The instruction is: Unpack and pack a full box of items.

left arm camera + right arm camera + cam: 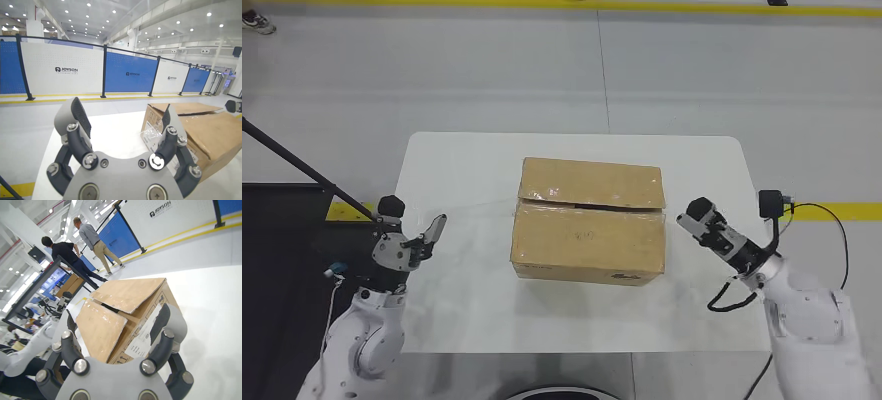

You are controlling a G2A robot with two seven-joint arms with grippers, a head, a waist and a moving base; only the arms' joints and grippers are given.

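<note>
The cardboard box [587,225] sits at the middle of the white worktop [472,170], between your two arms and touched by neither. Your left gripper [122,111] hangs off one short end with its fingers spread wide and empty. Your right gripper [117,311] faces the other short end, just beside it, and is also spread and holding nothing.

The box is not yet opened, so the step in hand looks like lifting the flaps. The far flap [592,180] and the near flap [587,240] are folded down but not sealed flat. A dark gap [592,204] runs between them, and in the right wrist view the far flap's edge rides a little above the near one. I'd start with that raised edge: bring one finger under it at the gap, pinch the flap's thickness and swing it back away from you. Keep your other arm ready to steady the box if it slides, as the cardboard looks light and the worktop smooth. Old clear tape clings to the flap edges and may drag.

The box's long axis runs side to side across the worktop, from one arm towards the other, turned only slightly. The gap lies along that axis, and the opening faces up.
</note>
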